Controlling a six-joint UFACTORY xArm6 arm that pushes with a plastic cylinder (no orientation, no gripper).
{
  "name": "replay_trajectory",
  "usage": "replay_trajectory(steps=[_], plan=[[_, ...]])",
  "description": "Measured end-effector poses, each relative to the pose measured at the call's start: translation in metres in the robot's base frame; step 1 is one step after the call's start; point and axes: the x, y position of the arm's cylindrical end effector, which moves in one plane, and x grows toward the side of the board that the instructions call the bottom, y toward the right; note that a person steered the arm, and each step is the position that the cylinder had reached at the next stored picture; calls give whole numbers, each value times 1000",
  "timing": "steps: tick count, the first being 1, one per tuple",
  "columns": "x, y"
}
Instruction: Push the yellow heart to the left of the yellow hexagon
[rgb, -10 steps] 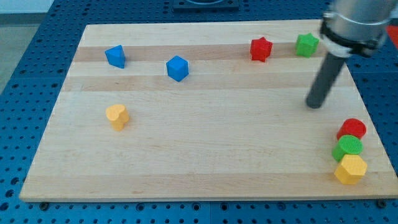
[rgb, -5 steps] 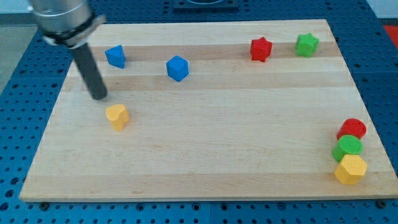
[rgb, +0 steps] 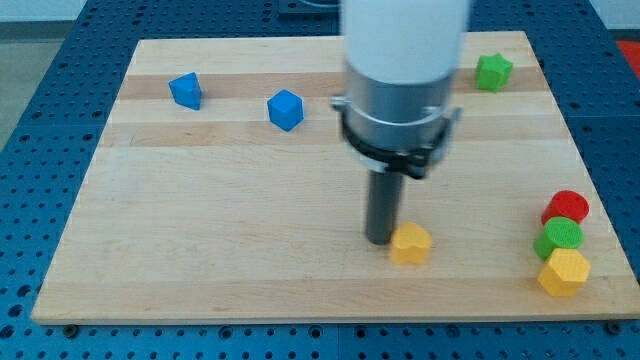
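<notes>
Trouble could come if my tip (rgb: 379, 238), touching the small yellow heart block's (rgb: 410, 243) far side from the yellow hexagon block (rgb: 564, 271), pushes off-centre and the heart skids away across the wooden desk (rgb: 250, 220).

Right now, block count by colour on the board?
Blue: 2, one at the view's top left, a cube beside it
Yellow: 2, heart and hexagon
Green: 2, star and round one
Red: 1 visible, round; the arm may hide more
Total: 7 visible
My tip sits at the heart's left side.
</notes>
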Motion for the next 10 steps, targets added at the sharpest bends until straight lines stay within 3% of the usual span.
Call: replay_trajectory(steps=[1,3,6,8,10], plan=[[0,17],[-4,-4],[22,13],[25,80],[25,52]])
